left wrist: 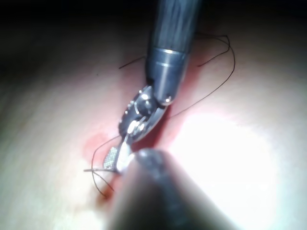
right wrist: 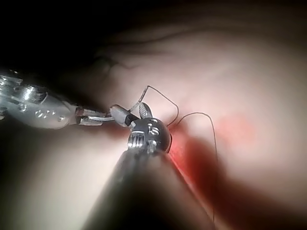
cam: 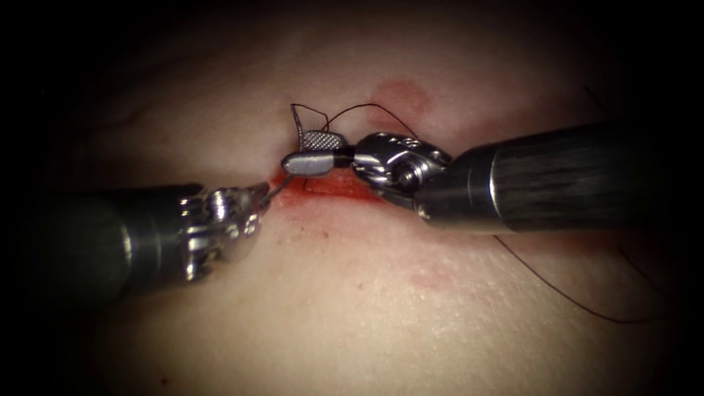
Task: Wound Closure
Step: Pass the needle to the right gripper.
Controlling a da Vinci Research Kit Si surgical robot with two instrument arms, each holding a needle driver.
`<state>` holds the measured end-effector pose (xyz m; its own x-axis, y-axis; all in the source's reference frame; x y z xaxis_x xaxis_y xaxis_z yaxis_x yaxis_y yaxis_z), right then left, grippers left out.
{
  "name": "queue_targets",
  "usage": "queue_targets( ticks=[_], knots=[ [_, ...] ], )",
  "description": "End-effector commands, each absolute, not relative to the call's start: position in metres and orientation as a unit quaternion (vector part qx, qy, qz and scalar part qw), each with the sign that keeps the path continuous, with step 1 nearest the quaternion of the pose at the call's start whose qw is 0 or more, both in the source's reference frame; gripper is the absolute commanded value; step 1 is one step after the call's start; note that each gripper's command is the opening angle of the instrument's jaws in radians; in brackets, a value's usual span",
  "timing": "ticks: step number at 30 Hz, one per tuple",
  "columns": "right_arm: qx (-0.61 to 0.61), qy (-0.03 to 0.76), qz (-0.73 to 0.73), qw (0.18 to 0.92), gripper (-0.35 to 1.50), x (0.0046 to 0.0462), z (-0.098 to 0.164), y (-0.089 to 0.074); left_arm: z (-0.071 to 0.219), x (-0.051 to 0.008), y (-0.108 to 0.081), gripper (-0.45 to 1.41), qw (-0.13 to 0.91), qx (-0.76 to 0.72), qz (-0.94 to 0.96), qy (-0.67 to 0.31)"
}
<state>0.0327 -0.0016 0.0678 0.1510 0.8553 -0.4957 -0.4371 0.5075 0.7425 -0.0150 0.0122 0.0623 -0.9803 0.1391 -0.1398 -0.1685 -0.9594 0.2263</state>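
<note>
A: We saw the left tool (cam: 258, 194), a steel needle driver, with its jaws closed on the thin curved grey needle (cam: 276, 188) near one end. The right tool (cam: 304, 150) had its jaws spread apart, the ridged one uppermost, gripping nothing.

B: The needle arced up past those open jaws, above the left end of the cut (cam: 352, 192). We could not tell whether it was in the tissue (cam: 367, 308).

A: Dark fine thread (cam: 367, 106) looped just behind the right tool and trailed across the pale, smooth pork surface on the right. Red fluid (cam: 315, 185) lay along the cut.

B: In front we had bare tissue and open room. Both wrists carried stamped marks that we could not read.
</note>
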Motion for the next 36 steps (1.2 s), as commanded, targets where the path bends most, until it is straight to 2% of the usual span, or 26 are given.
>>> queue_targets(
  ticks=[1, 17, 25, 36],
  knots=[
    [0.216, 0.474, 0.448, 0.727, 1.47, 0.0333, 0.0684, -0.0017, 0.0630, -0.0156, 0.0121, -0.35, 0.078, -0.062, 0.988, 0.118],
    [0.183, 0.436, 0.472, 0.744, 1.47, 0.0349, 0.0693, -0.0005, 0.0632, -0.0157, 0.0117, -0.35, 0.077, -0.062, 0.988, 0.117],
    [0.157, 0.392, 0.471, 0.775, 1.47, 0.0349, 0.0701, -0.0002, 0.0632, -0.0157, 0.0117, -0.35, 0.076, -0.061, 0.988, 0.117],
    [0.167, 0.369, 0.462, 0.789, 1.47, 0.0359, 0.0708, -0.0013, 0.0634, -0.0158, 0.0116, -0.35, 0.074, -0.059, 0.989, 0.116]
  ],
)
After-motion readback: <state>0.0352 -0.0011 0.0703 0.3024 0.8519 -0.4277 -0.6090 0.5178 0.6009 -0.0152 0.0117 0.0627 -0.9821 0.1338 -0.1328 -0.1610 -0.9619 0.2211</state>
